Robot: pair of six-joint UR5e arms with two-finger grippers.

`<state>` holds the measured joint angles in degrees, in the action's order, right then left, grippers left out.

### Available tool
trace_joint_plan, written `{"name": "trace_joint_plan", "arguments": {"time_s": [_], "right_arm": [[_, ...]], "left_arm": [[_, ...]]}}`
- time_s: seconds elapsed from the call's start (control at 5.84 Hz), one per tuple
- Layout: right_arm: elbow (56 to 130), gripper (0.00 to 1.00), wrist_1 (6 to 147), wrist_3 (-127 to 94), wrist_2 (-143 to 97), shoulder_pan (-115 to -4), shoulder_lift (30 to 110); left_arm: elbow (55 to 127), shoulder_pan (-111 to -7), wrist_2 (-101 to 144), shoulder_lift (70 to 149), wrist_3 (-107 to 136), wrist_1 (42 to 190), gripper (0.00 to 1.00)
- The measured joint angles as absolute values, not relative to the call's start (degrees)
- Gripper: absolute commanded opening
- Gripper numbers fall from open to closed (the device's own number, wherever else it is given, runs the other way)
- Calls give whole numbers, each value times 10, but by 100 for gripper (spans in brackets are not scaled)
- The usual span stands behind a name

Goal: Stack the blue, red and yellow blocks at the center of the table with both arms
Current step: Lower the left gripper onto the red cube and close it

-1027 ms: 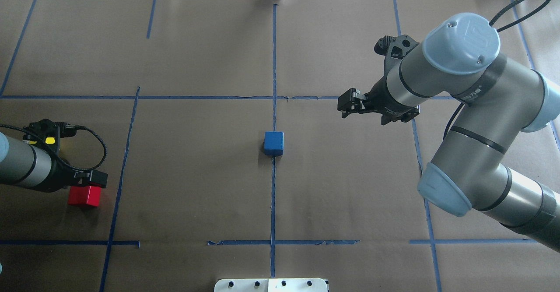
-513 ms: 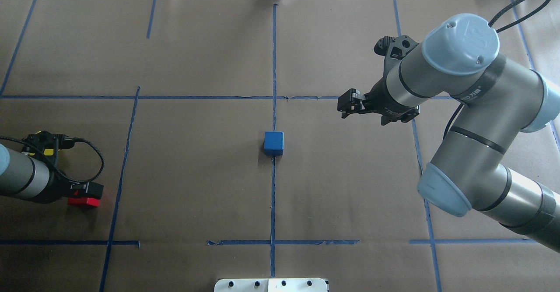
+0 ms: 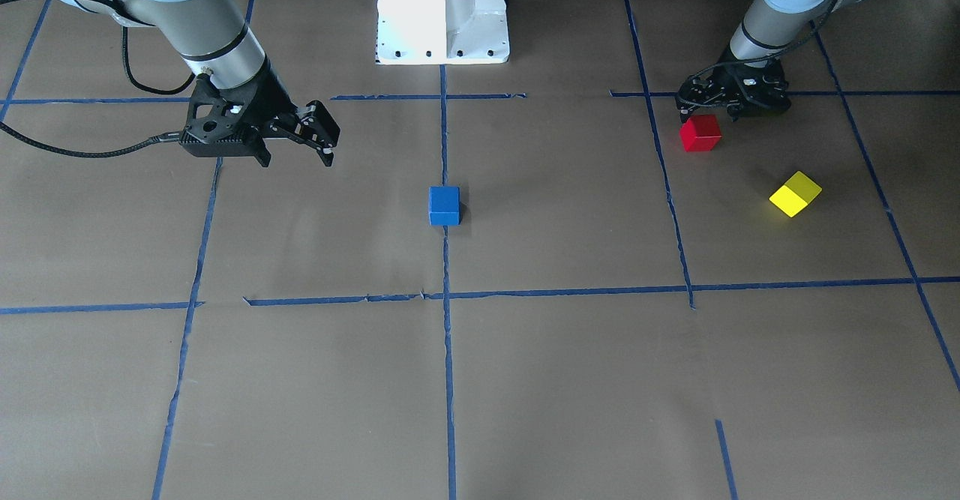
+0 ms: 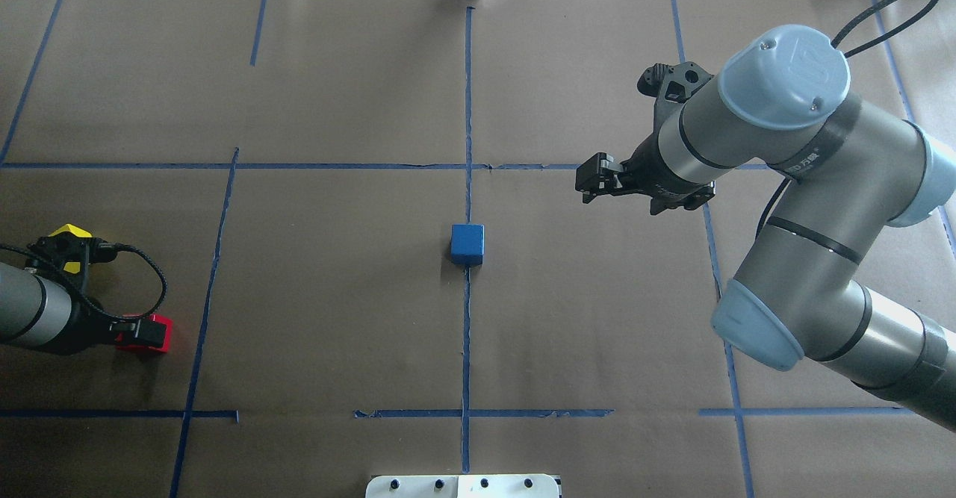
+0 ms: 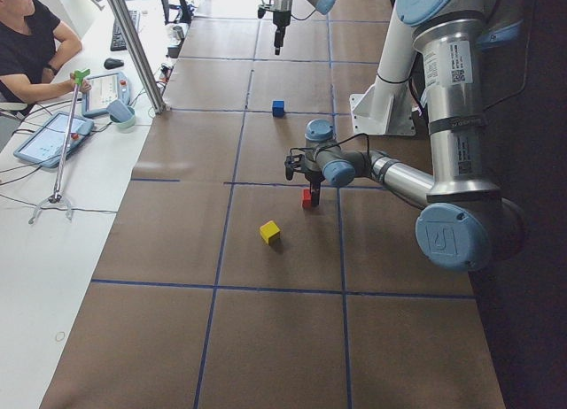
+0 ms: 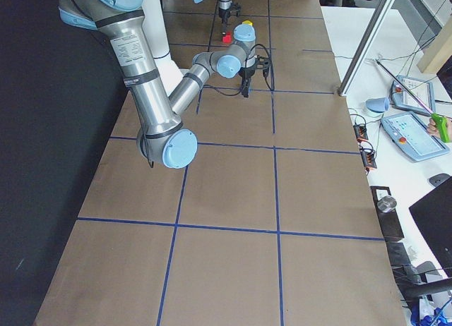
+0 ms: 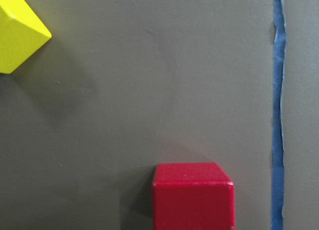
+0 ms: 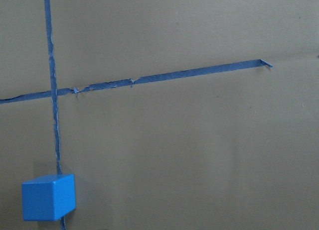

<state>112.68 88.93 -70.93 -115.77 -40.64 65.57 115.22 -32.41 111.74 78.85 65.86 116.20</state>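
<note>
The blue block sits on the tape line at the table's centre; it also shows in the right wrist view. The red block lies at the left, and the yellow block lies just beyond it. My left gripper hangs right over the red block with jaws that look open. In the left wrist view no fingers show, only the red block and the yellow block. My right gripper is open and empty, raised to the right of the blue block.
Blue tape lines divide the brown paper table into squares. The robot's white base stands at the near edge. In the exterior left view an operator sits at a side desk with tablets.
My left gripper has moved down and back toward the table's left edge, and now covers more of the red block. The right arm has barely moved.
</note>
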Motion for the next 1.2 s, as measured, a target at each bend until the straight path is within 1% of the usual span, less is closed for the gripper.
{"name": "trace_joint_plan", "arguments": {"time_s": [0.68,0.86,1.03,1.2], "right_arm": [[1126,100,889,-709,-1156,-405,656],[1126,100,889,-709,-1156,-405,656],[1126,100,889,-709,-1155,-404,656],[1126,100,889,-710,-1155,-404,656]], "left_arm": [[1130,-323,1117,804,663,1164,100],[1124,-323,1117,806,663,1164,97],[1116,-323,1117,811,664,1164,89],[1111,-323,1118,816,664,1164,78]]}}
